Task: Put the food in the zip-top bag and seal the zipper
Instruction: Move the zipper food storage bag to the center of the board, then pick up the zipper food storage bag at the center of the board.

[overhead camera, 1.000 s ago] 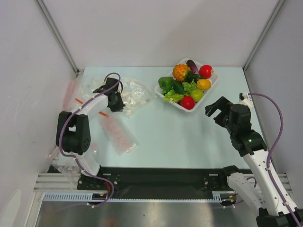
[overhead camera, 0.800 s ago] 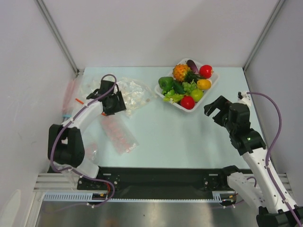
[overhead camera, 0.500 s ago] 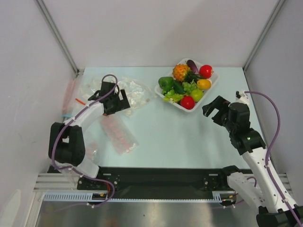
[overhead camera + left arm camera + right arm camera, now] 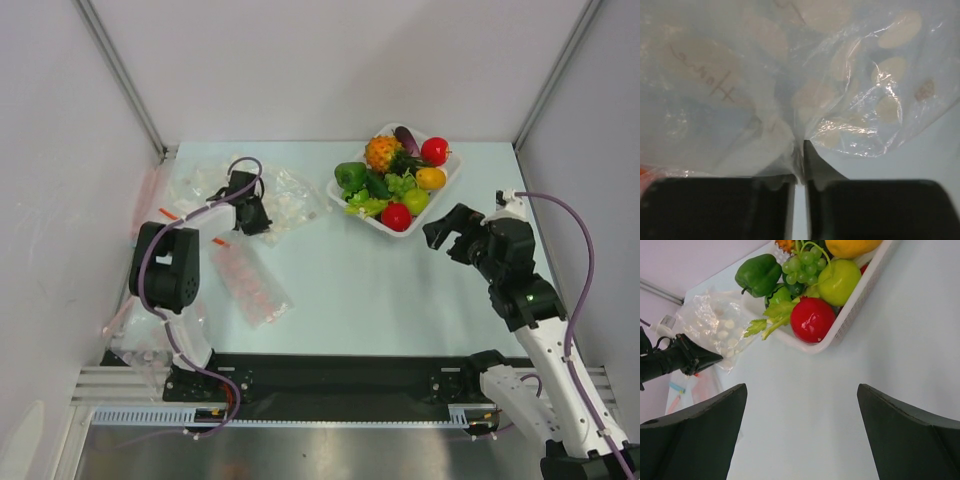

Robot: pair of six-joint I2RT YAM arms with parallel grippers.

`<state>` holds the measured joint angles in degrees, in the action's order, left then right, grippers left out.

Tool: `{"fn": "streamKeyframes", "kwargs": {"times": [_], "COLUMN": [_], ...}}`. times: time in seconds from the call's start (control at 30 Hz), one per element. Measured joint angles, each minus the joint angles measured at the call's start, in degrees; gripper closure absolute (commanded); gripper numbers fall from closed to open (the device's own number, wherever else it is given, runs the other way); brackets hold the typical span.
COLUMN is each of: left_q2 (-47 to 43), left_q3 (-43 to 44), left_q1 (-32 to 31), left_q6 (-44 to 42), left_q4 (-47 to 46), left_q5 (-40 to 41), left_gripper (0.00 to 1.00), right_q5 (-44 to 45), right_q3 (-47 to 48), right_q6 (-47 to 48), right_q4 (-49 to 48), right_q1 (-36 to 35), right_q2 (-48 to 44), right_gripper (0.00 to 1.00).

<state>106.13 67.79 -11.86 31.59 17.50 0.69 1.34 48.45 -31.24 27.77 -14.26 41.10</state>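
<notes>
Bag (image 4: 195, 182): top view, clear plastic at the desk's (image 4: 350, 280) far left; food (image 4: 398, 180) heaped in the tray (image 4: 452, 178). Left wrist: left jaws pinch a dotted packet (image 4: 850, 100), seemingly the bag. Right wrist: right jaws spread, short of the food. Bag-opening step; next you likely regrip the bag's mouth.

The left arm (image 4: 193, 221) is stretched forward, jaws pinched together; the right arm (image 4: 522, 292) is bent, jaws spread wide.

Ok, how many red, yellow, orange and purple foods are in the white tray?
Red: 2 (far red ball, near red ball)
Yellow: 1 (lemon)
Orange: 1 (pineapple)
Purple: 1 (eggplant)
Total: 5
</notes>
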Motion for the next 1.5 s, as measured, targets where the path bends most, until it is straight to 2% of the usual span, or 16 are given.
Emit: {"fn": "streamKeyframes", "kwargs": {"times": [0.03,0.23,0.33,0.53,0.67,0.77,0.8,0.83,0.87,0.97,1.0,1.2,1.37,1.5], "left_q2": [0.13,-1.62,-7.04,-22.99,-26.53,-27.61,-27.65,-27.65,-27.65,-27.78,-27.98,-31.61,-30.69,-25.35], "left_q3": [0.44,1.70,-2.73,-17.77,-19.74,-18.25,-17.33,-16.50,-15.26,-11.08,-9.55,-1.18,5.95,12.07], "left_q1": [0.00,0.07,0.26,0.39,0.37,0.35,0.35,0.37,0.37,0.44,0.48,-2.58,-14.75,-24.55], "left_q6": [-0.24,-5.18,-6.73,-5.86,-7.54,-10.86,-11.58,-12.35,-12.31,-11.69,-11.56,-10.45,-7.37,-3.72], "left_q4": [0.17,4.35,6.01,6.49,10.88,16.20,18.12,19.52,21.51,26.25,27.23,28.28,28.15,28.59], "left_q5": [-0.28,-3.63,-8.66,-23.54,-27.36,-24.22,-21.57,-18.64,-14.25,-2.91,-0.07,7.50,11.56,14.69], "left_gripper": [1.00,1.00,1.00,1.00,0.99,0.67,0.38,0.26,0.20,0.12,0.02,0.00,0.00,0.01], "right_q5": [-0.94,-3.48,-4.33,-7.23,-9.81,-12.28,-13.03,-13.57,-14.12,-14.86,-14.97,-15.39,-15.32,-15.10], "right_q3": [0.11,0.44,0.33,-0.31,-0.31,-0.31,-0.31,-0.31,-0.31,-0.31,-0.31,-0.42,-0.42,-0.42], "right_q6": [0.35,3.52,4.15,5.01,5.97,6.45,6.47,6.47,6.47,6.43,6.43,6.58,7.96,9.07], "right_q4": [-0.20,-0.35,-0.94,-2.97,-2.89,-2.84,-2.89,-2.91,-2.95,-3.32,-3.50,-4.09,-3.63,-2.58], "right_q1": [0.04,-0.68,-0.79,-0.79,-0.79,-0.79,-0.79,-0.79,-0.79,-0.79,-0.79,-0.79,-0.79,-0.70], "right_q2": [0.35,1.75,1.77,5.27,10.05,12.66,13.18,13.51,13.73,13.73,13.68,12.13,11.32,11.04], "right_gripper": [0.00,0.00,0.00,0.00,0.00,0.00,0.00,0.00,0.00,0.00,0.00,0.00,0.00,0.00]}}
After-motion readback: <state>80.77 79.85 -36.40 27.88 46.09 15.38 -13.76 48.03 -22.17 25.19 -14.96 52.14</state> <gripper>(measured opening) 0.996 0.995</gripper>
